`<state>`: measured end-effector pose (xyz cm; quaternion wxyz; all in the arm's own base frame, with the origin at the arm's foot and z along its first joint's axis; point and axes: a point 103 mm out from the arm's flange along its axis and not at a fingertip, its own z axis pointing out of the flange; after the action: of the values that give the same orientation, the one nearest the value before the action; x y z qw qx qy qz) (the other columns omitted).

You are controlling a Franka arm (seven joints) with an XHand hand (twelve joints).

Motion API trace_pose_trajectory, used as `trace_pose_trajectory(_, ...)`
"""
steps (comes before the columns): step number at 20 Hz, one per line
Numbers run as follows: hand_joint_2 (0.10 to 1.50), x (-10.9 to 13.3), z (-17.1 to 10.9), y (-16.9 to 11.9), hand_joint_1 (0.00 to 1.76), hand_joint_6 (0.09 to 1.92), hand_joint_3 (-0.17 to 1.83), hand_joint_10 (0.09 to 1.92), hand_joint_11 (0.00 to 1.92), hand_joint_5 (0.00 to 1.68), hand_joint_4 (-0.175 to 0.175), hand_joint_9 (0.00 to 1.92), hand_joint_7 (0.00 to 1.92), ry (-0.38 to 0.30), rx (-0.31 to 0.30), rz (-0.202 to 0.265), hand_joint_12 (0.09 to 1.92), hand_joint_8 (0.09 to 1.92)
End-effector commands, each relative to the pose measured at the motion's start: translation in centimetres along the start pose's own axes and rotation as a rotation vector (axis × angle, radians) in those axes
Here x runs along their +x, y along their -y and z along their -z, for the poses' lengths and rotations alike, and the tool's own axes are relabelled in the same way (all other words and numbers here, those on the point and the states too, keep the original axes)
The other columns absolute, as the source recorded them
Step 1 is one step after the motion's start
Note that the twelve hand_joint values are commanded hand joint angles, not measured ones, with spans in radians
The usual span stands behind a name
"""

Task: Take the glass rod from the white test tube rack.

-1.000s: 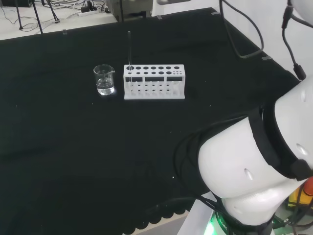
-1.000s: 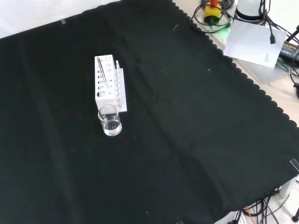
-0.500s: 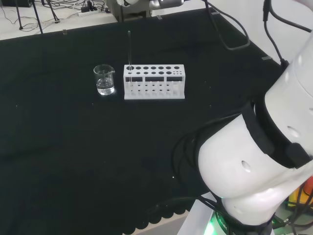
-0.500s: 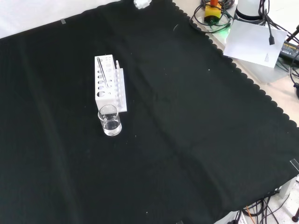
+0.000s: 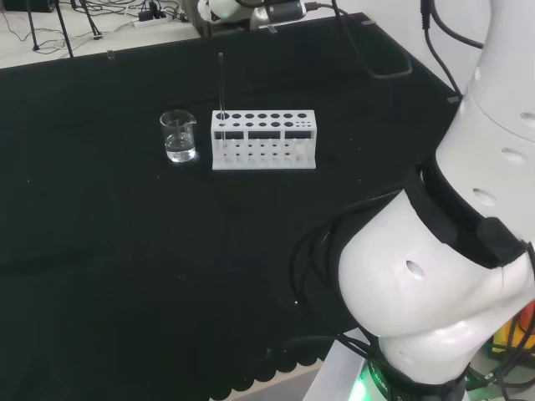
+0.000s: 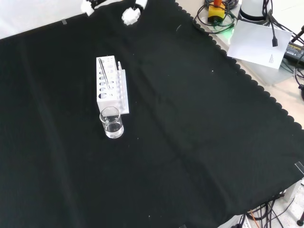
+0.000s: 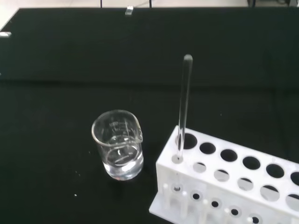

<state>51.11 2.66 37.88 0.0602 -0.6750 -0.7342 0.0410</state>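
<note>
standing upright in white rack point(image 5: 263, 139): glass rod point(image 5: 221, 82).

cloth point(image 6: 199, 142): black, matt fabric, scalloped edge
rack point(image 7: 224, 186): white, matt plastic
rod point(image 7: 183, 105): clear, glossy glass
beaker point(image 7: 117, 144): clear, smooth, shiny glass

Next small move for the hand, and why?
Probably bring the hand down toward the thin clear glass rod: it stands upright in an end hole of the white test tube rack, beside the small clear beaker, and the hand is well apart.
</note>
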Motion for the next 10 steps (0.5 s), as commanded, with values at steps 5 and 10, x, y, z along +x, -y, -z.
trace_pose_trajectory(5,0.89,-2.0,-3.1,-2.4,0.60,0.09,0.60,0.86,0.00,0.06,-0.115,0.03,0.01,0.025,0.008,0.025,1.16,0.80)
trace_pose_trajectory(10,0.89,-2.6,-4.6,-3.4,0.61,0.09,0.59,0.88,0.00,0.08,-0.115,0.12,0.04,0.032,0.021,0.029,1.19,0.82)
